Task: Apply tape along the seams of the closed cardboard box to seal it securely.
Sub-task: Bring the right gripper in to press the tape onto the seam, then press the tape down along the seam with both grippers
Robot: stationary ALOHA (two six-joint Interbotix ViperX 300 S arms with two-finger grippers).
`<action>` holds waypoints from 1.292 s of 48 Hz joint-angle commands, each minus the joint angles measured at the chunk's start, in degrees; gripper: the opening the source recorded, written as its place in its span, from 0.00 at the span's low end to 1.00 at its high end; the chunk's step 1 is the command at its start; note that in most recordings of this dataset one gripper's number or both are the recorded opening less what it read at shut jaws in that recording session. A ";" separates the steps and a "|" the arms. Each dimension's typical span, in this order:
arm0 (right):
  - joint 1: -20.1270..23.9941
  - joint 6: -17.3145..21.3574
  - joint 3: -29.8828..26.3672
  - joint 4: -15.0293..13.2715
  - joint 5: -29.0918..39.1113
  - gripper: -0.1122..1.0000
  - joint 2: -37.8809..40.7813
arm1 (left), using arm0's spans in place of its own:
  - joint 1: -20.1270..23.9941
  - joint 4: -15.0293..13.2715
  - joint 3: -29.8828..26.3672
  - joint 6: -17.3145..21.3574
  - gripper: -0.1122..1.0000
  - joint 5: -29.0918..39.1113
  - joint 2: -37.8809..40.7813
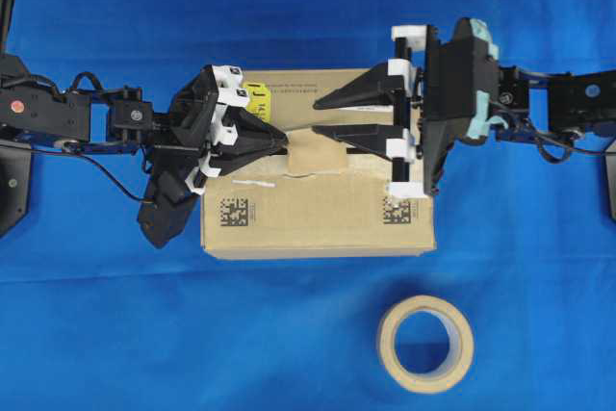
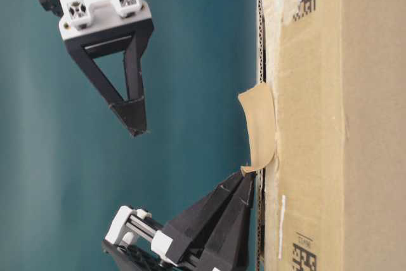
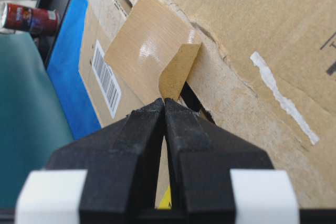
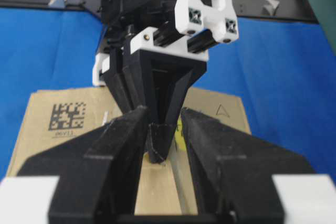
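Pinching tape [image 3: 152,51] end over cardboard box [image 1: 318,214] seams [image 1: 318,173], left end effector [image 1: 285,144]

from overhead i look straight down on the cardboard box [image 1: 318,214]. my table-level view sits close beside it, turned sideways. my left wrist camera peers along its closed jaws at the tape [image 3: 152,51]; the right wrist camera looks out between its spread jaws at that same strip.

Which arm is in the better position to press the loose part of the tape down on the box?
Probably the right. The left gripper is shut on one end of the tape, which bows off the cardboard box. The right gripper is open and empty, above the tape.
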 commanded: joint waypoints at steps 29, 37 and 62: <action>0.00 0.88 0.26 0.53 -0.26 0.47 7.82 | 0.79 0.00 -0.97 -0.35 0.11 0.88 -0.88; 0.00 2.02 0.79 0.53 -0.35 0.47 9.40 | 1.23 0.09 -0.97 -0.35 0.11 1.32 -0.88; -0.26 2.72 1.58 0.53 0.44 0.47 10.46 | 2.02 0.00 -2.02 -0.35 0.11 3.25 -0.26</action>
